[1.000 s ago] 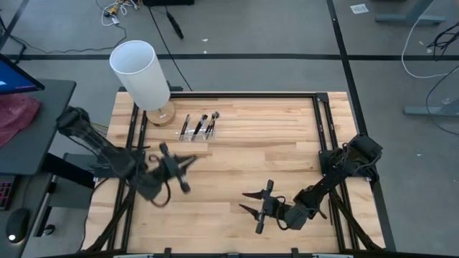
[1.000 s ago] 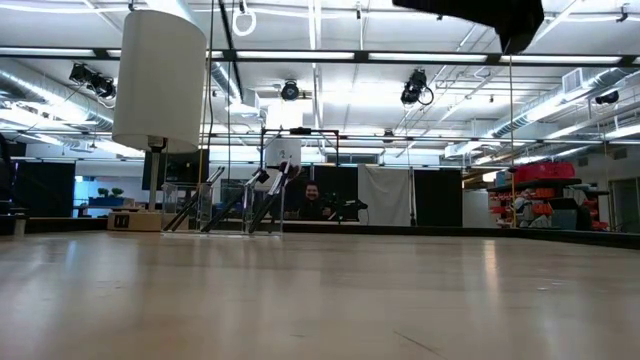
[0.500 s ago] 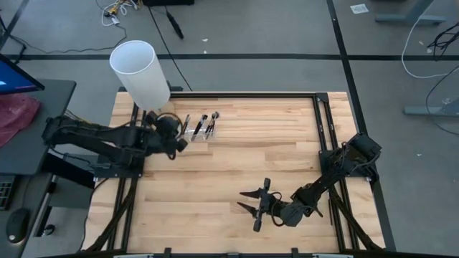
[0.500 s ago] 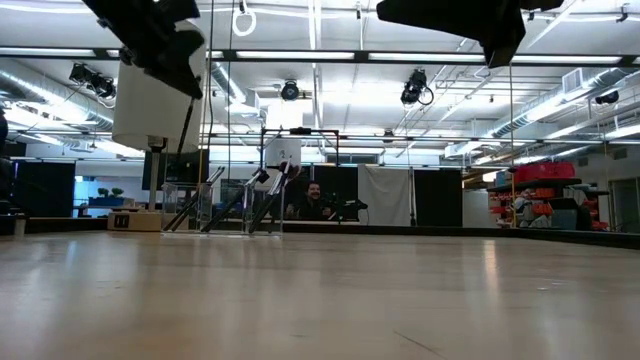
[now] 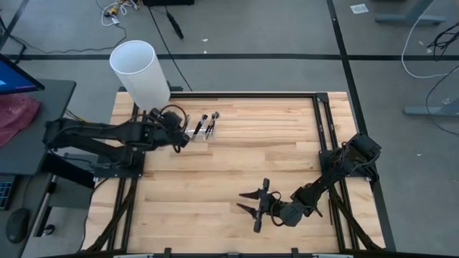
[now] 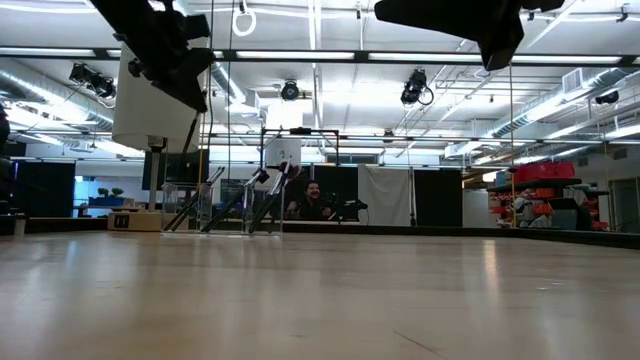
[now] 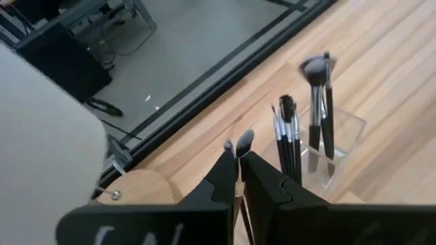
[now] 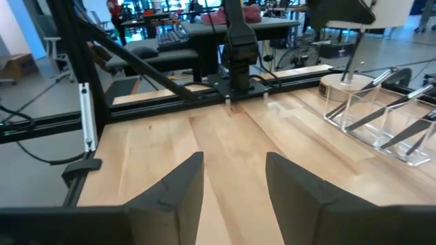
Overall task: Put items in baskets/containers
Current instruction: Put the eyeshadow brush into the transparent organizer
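Within the last second the left pincer [image 7: 236, 163] travelled from mid-counter [image 5: 237, 172] to just above the clear plastic holder [image 7: 334, 139], closed on one makeup brush [image 7: 242, 144]. The other brushes [image 5: 204, 124] already stood in the holder. Release into a compartment appeared next. The right pincer [image 8: 234, 178] waited open near the counter's front.

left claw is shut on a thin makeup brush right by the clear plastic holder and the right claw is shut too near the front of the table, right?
Not quite: the right claw is open, its two dark fingers spread apart with nothing between them, as the right wrist view shows. The rest holds: the left claw is shut on a thin makeup brush beside the clear plastic holder.
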